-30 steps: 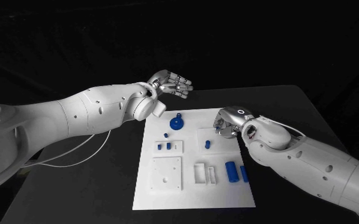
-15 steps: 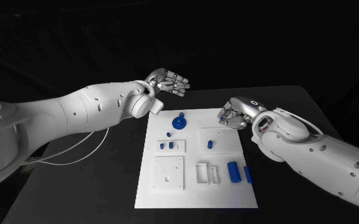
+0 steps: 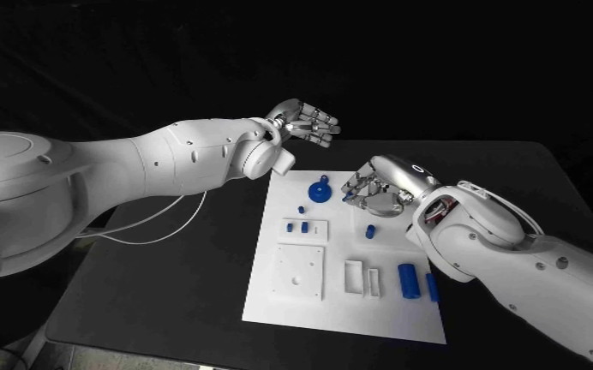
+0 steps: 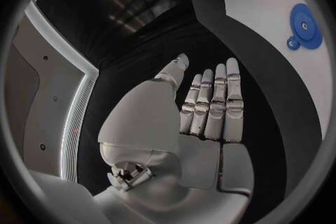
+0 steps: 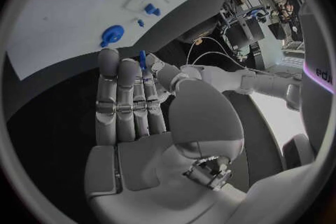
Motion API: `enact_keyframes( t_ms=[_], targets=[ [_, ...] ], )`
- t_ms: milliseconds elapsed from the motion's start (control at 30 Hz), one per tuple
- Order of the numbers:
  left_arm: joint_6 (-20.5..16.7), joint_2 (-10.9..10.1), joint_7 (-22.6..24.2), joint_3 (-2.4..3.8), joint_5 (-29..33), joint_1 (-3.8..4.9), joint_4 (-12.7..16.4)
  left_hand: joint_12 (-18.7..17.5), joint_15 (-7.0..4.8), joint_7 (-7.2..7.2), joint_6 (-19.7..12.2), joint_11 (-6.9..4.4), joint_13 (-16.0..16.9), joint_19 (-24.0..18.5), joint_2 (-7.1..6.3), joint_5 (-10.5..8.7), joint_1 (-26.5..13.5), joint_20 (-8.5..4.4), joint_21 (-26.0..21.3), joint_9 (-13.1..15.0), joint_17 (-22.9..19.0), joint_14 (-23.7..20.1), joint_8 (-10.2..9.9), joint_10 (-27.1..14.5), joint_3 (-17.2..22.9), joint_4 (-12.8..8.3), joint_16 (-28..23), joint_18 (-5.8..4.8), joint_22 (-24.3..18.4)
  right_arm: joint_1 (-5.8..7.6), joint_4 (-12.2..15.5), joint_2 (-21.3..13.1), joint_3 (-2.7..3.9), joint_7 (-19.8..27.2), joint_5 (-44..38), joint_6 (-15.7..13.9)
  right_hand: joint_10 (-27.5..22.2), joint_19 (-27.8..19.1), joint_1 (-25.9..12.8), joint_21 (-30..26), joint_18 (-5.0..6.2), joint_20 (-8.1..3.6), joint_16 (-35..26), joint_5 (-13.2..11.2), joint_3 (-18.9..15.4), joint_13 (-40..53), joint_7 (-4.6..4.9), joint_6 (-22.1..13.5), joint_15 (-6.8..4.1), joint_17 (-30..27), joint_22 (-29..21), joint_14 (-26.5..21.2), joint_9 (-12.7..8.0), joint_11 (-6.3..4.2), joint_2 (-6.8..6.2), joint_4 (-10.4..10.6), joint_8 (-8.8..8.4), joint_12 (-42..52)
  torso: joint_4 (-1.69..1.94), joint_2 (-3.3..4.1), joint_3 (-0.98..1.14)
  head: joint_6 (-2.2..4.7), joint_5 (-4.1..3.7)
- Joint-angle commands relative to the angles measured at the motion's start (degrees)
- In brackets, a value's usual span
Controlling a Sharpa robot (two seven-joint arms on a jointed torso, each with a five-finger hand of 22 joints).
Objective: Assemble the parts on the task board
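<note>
The white task board (image 3: 278, 297) lies in the middle of the black table. A blue gear (image 3: 320, 191) stands near its far edge, also seen from the wrists (image 4: 304, 25) (image 5: 112, 33). My right hand (image 3: 374, 188) hovers over the board's far right part, just right of the gear. It pinches a small blue pin (image 5: 142, 59) between thumb and a finger. My left hand (image 3: 309, 124) is raised beyond the board's far left corner, fingers straight and apart (image 4: 210, 106), holding nothing.
On the board are two small blue pegs (image 3: 296, 227), a single peg (image 3: 369, 231), two blue cylinders (image 3: 408, 280) near the right edge, a white square block (image 3: 301, 271) and a white bracket (image 3: 361, 277). A white cable (image 3: 161, 229) trails on the table's left.
The head camera has shifted. My right hand, still pinching the pin, has come in from the board's right edge toward the gear. The left hand stays raised.
</note>
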Motion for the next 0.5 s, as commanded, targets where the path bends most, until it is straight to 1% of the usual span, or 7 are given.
enact_keyframes(
  t_ms=[33,100,167,233,300,400,500],
  targets=[
    [0.3,0.3,1.4,0.06,1.0,0.06,0.3,-0.2,-0.20,0.25,0.1,0.12,-0.1,0.4,0.60,-0.08,0.1,-0.09,0.2,0.0,0.0,0.4,-0.1,-0.1,0.1,-0.5,-0.2,0.38,-0.1,-0.29,0.6,1.1,-1.00,1.5,-2.3,1.3,0.1,0.1,0.5,-0.3,1.02,-0.31,-0.3,0.4,-0.1,0.1,0.15,0.2,0.02,0.1,0.0,0.5,0.1,-0.03,1.13,-0.1,0.23,0.4,0.04,0.02,-0.02,-0.87,1.87],
    [0.3,0.4,1.5,0.06,1.1,0.06,0.4,-0.2,-0.20,0.25,0.1,0.12,-0.1,0.4,0.60,-0.08,0.1,-0.09,0.2,0.0,0.0,0.4,-0.1,-0.1,0.1,-0.5,-0.2,0.38,-0.1,-0.38,0.6,1.7,-1.74,1.6,-2.9,1.8,0.1,0.1,0.5,-0.3,1.05,-0.30,-0.3,0.4,0.0,0.1,0.16,0.2,0.02,0.1,0.0,0.6,0.1,-0.02,1.13,-0.2,0.24,0.4,0.12,0.03,0.00,-1.06,2.29],
    [0.2,0.6,1.5,0.06,1.1,0.06,0.4,-0.2,-0.20,0.25,0.1,0.12,-0.1,0.4,0.60,-0.08,0.1,-0.09,0.2,0.0,0.0,0.4,-0.1,-0.1,0.1,-0.5,-0.2,0.38,-0.1,-0.57,0.6,2.6,-2.77,1.7,-3.7,2.5,0.1,0.2,0.4,-0.3,1.12,-0.27,-0.4,0.4,0.2,0.1,0.14,0.2,0.02,0.1,-0.1,0.7,0.1,-0.03,1.13,-0.3,0.23,0.4,0.16,0.05,0.01,-1.28,2.88],
    [0.1,0.8,1.5,0.06,1.1,0.06,0.5,-0.2,-0.21,0.25,0.1,0.11,-0.1,0.4,0.71,-0.04,0.1,-0.10,0.2,0.0,0.0,0.4,-0.1,-0.1,0.3,-0.5,-0.2,0.38,-0.1,-0.84,0.4,3.5,-3.76,1.9,-4.7,3.1,0.1,0.1,0.4,-0.3,1.11,-0.25,-0.4,0.4,0.2,0.1,0.16,0.1,0.04,0.1,-0.1,0.6,0.1,-0.01,1.14,-0.3,0.23,0.4,0.10,0.05,0.06,-1.56,3.67],
    [0.0,1.0,1.5,0.06,1.1,0.06,0.5,-0.2,-0.23,0.24,0.2,0.10,-0.1,0.4,0.74,-0.04,0.1,-0.13,0.2,0.0,0.0,0.4,0.0,0.0,0.3,-0.5,-0.2,0.39,-0.1,-1.17,0.0,4.4,-4.55,2.0,-5.9,3.4,0.0,0.1,0.3,-0.4,1.11,-0.24,-0.5,0.4,0.2,0.1,0.17,0.1,0.06,0.1,-0.1,0.6,0.1,0.00,1.16,-0.3,0.23,0.4,0.09,0.04,0.06,-1.73,4.17],
    [0.0,1.2,1.6,0.06,1.2,0.06,0.6,-0.2,-0.23,0.24,0.2,0.10,-0.1,0.4,0.74,-0.04,0.1,-0.13,0.2,0.0,0.0,0.4,0.0,0.0,0.3,-0.5,-0.2,0.39,-0.1,-1.69,-0.5,5.3,-5.30,2.0,-7.4,3.4,0.0,0.1,0.3,-0.4,1.11,-0.23,-0.5,0.4,0.2,0.1,0.17,0.1,0.07,0.1,0.0,0.6,0.1,0.01,1.16,-0.3,0.23,0.4,0.14,0.03,0.07,-2.13,5.15],
    [0.0,1.4,1.6,0.06,1.2,0.06,0.7,-0.2,-0.23,0.24,0.2,0.10,-0.1,0.4,0.74,-0.04,0.1,-0.13,0.2,0.0,0.0,0.4,0.0,0.0,0.3,-0.5,-0.2,0.39,-0.1,-2.28,-1.2,6.2,-5.94,1.9,-8.9,3.7,0.1,0.1,0.4,-0.4,1.13,-0.23,-0.5,0.4,0.3,0.1,0.15,0.2,0.06,0.1,0.0,0.6,0.1,0.00,1.12,-0.4,0.24,0.4,0.09,0.06,0.08,-2.81,6.42]
  ],
)
